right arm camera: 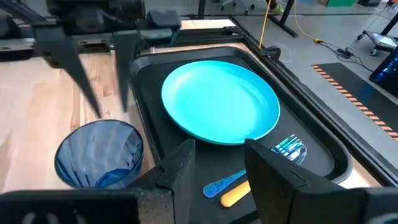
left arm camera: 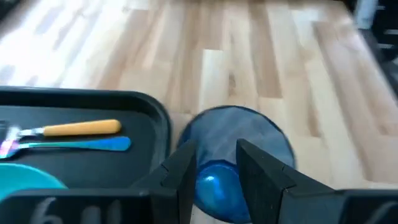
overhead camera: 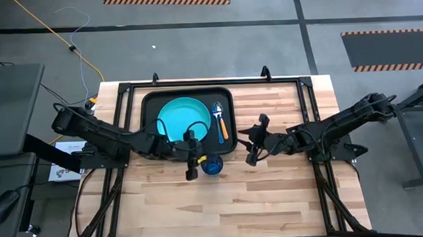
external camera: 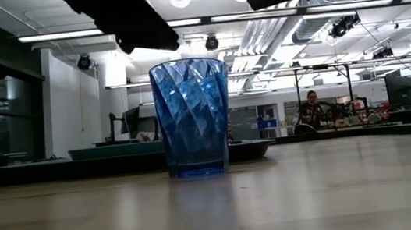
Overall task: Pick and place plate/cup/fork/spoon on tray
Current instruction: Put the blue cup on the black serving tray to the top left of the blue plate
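Observation:
The dark-blue cup [overhead camera: 212,163] stands upright on its base on the wooden table, just outside the near right corner of the black tray [overhead camera: 148,107]. The turquoise plate [overhead camera: 185,119] lies in the tray. To its right the teal-handled fork [right arm camera: 224,183] and the orange-handled spoon [left arm camera: 81,129] lie side by side. My left gripper [right arm camera: 111,109] hangs open a little above the cup [left arm camera: 230,155], at its left side, with its fingertips clear of the rim. My right gripper [overhead camera: 250,142] waits open to the right of the tray, with nothing between its fingers.
A black metal frame [overhead camera: 307,100] runs along the table's far and side edges. Bare wooden tabletop [overhead camera: 237,203] stretches from the cup to the near edge. In the low view, a person [external camera: 312,110] sits far off in the room behind the table.

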You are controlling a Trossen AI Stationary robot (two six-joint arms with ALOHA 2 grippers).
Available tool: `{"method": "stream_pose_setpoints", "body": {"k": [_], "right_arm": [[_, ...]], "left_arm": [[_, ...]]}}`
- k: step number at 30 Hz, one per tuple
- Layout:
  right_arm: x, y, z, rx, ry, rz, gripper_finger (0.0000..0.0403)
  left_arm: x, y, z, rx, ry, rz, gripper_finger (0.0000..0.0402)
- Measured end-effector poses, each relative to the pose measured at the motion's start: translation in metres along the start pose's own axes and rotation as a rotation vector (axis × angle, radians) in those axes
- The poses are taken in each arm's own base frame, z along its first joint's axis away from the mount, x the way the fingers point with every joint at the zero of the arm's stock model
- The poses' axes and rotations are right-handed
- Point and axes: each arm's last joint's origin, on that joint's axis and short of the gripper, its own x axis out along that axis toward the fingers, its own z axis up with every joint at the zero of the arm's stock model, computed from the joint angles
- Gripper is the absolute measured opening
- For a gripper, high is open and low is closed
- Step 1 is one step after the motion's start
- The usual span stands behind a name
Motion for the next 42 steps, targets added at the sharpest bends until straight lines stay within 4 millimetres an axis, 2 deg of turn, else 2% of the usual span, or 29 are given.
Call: {"method": "stream_pose_setpoints", "body": {"k": [4, 12, 19, 34, 38, 42], "right_arm": [[0.0, 0.0, 0.0, 0.004, -0.003, 0.01, 0.0131], [0.0, 0.001, 0.001, 0.002, -0.004, 0.01, 0.0131], [0.0, 0.001, 0.0, 0.001, -0.003, 0.011, 0.0131], [0.0, 0.001, 0.0, 0.004, -0.003, 0.014, 0.0131], [0.0, 0.001, 0.001, 0.001, -0.003, 0.014, 0.0131], [0.0, 0.001, 0.0, 0.001, -0.003, 0.013, 0.0131]], "left_arm": [[0.008, 0.003, -0.006, -0.031, 0.024, 0.095, 0.0102], [0.033, 0.013, -0.016, -0.09, 0.1, 0.05, 0.0102], [0.033, 0.014, -0.016, -0.101, 0.113, -0.01, 0.0102], [0.033, 0.015, -0.02, -0.099, 0.152, -0.003, 0.0101], [0.033, 0.015, -0.02, -0.086, 0.151, -0.004, 0.0083], [0.032, 0.016, -0.019, -0.084, 0.149, -0.002, 0.0043]]}}
